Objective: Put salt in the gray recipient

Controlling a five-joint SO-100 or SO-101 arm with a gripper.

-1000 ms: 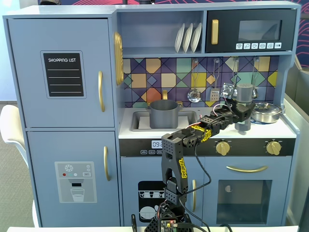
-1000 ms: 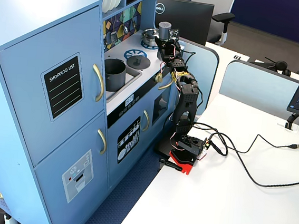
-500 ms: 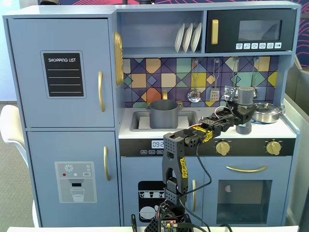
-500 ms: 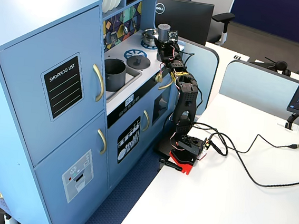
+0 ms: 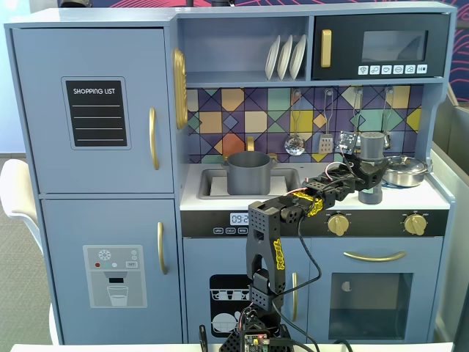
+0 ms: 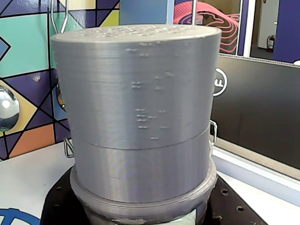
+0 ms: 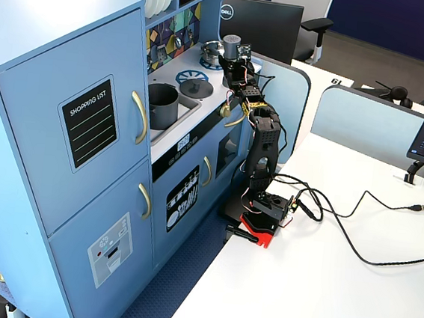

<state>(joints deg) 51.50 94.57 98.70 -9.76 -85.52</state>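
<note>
The salt (image 5: 371, 147) is a tall dark-gray shaker with a wider cap, upright on the stove top at the right of the toy kitchen. It fills the wrist view (image 6: 140, 93), with a strip of pale green label at the bottom edge. My gripper (image 5: 368, 178) holds its body, with black fingers (image 6: 61, 206) pressed against both sides. I cannot tell if its base touches the counter. The gray recipient (image 5: 249, 172) is a matte gray pot in the sink, well left of the salt. In the side fixed view the pot (image 7: 162, 105) is nearer the camera than the salt (image 7: 231, 46) and gripper (image 7: 235, 62).
A shiny steel lidded pan (image 5: 405, 170) stands just right of the salt. A flat gray round lid (image 7: 196, 88) lies on the counter between sink and stove. Utensils (image 5: 295, 143) hang on the tiled back wall. A shelf and microwave (image 5: 381, 48) overhang the counter.
</note>
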